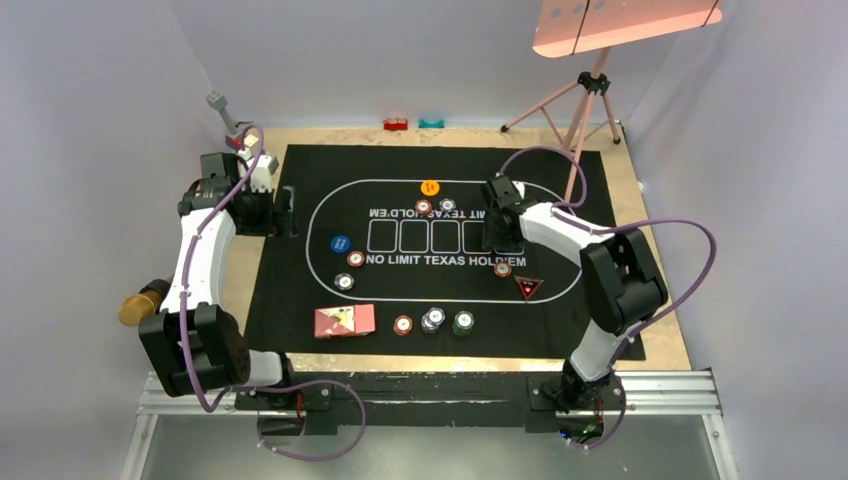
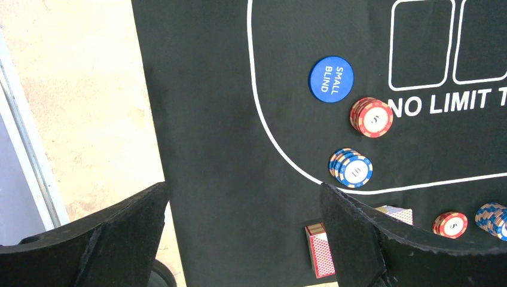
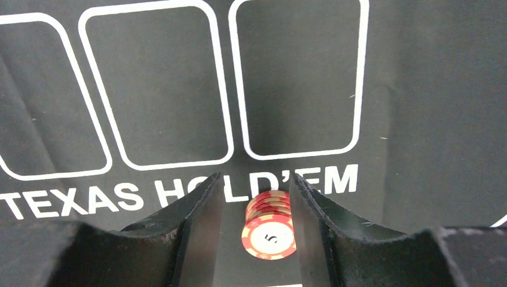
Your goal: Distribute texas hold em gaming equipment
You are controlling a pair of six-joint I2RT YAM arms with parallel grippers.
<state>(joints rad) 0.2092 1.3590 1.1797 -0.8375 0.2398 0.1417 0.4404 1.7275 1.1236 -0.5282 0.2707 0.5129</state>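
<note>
Distribution is judged partly done. A red chip stack (image 3: 269, 230) is seen on the mat (image 3: 418, 119) between the narrowly parted fingers of the right hand (image 3: 254, 179), apparently ungripped. The left hand (image 2: 242, 191) is held wide and empty. The cards (image 1: 344, 321) are left undealt at the near edge.

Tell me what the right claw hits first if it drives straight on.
Probably the black mat at the HOLD'EM lettering. The right claw is open, and the red chip stack sits in the gap between its fingers, so it may be straddled, not struck; depth is unclear.
</note>
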